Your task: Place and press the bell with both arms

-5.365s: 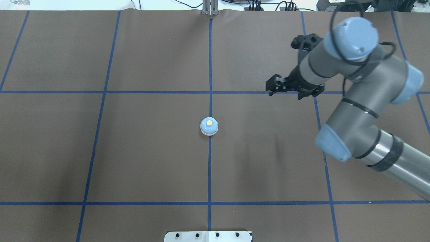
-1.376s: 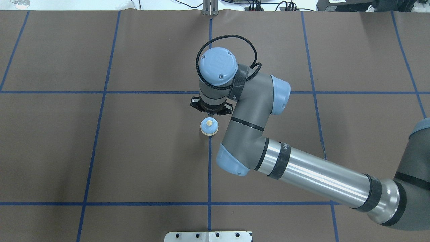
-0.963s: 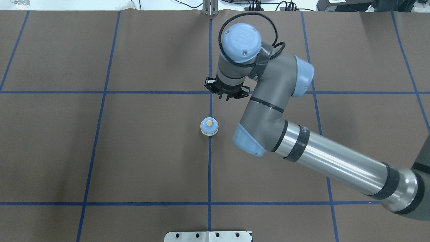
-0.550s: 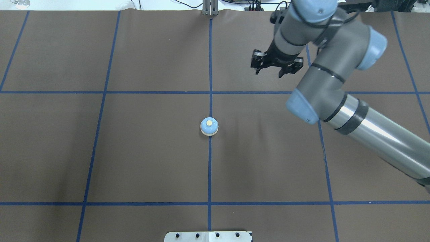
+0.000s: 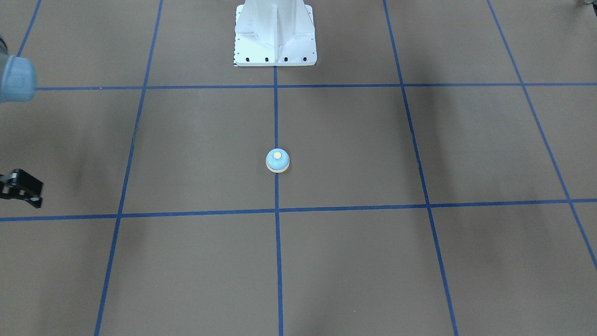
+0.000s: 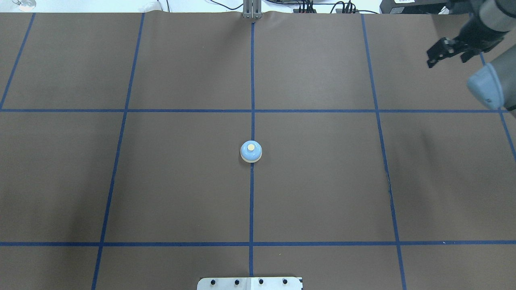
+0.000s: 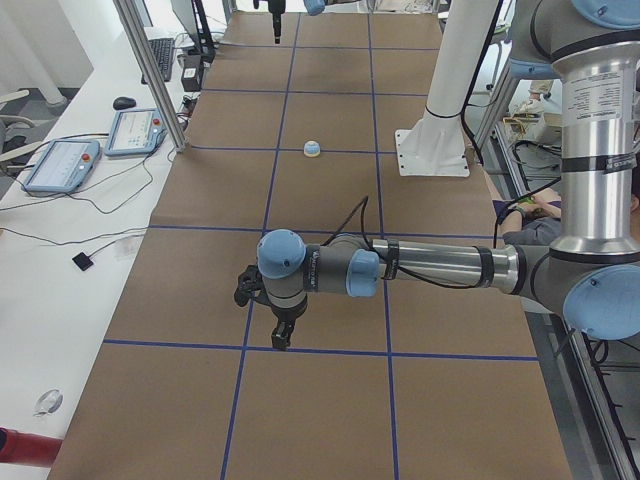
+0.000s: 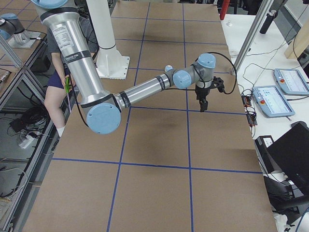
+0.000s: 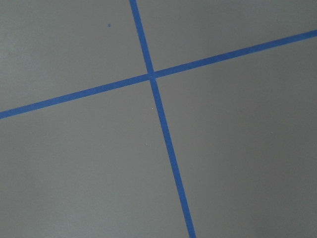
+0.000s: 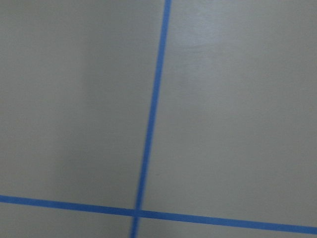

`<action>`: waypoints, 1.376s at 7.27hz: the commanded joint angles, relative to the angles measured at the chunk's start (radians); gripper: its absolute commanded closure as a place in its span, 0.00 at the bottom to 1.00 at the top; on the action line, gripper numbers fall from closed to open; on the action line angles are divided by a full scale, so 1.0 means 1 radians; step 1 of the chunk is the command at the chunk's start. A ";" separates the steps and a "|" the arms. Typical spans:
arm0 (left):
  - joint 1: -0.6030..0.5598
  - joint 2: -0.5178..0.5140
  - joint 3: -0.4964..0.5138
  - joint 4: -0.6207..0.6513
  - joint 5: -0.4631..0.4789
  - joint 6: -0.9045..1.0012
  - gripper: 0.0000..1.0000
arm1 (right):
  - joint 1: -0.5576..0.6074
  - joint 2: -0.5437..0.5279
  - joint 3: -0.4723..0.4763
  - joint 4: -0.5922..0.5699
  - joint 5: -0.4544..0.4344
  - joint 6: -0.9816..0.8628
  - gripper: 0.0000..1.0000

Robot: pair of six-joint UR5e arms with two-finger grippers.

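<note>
The bell is standing upright at the centre of the brown table, on the blue tape line running from the robot's side to the far side, with nothing touching it. In the front-facing view it is sitting well clear of the white pedestal.

The right gripper is hanging over the far right corner of the table, well apart from the bell; only part of it is showing at the frame edge in the overhead and front-facing views. In the right-side view it is pointing straight down above the mat, near the table's far edge. Whether its fingers are apart or together cannot be told.

The left gripper is appearing only in the left-side view, pointing down near a tape crossing at the table's left end, well apart from the bell. Its state cannot be told either.
</note>
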 commanded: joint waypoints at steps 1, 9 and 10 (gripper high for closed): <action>-0.003 0.012 -0.002 0.000 -0.001 -0.008 0.00 | 0.188 -0.161 -0.031 0.011 0.073 -0.306 0.00; -0.010 0.024 -0.005 -0.012 0.134 -0.008 0.00 | 0.395 -0.420 -0.034 0.016 0.065 -0.502 0.00; -0.010 0.025 -0.006 -0.012 0.137 -0.008 0.00 | 0.395 -0.420 -0.036 0.016 0.065 -0.500 0.00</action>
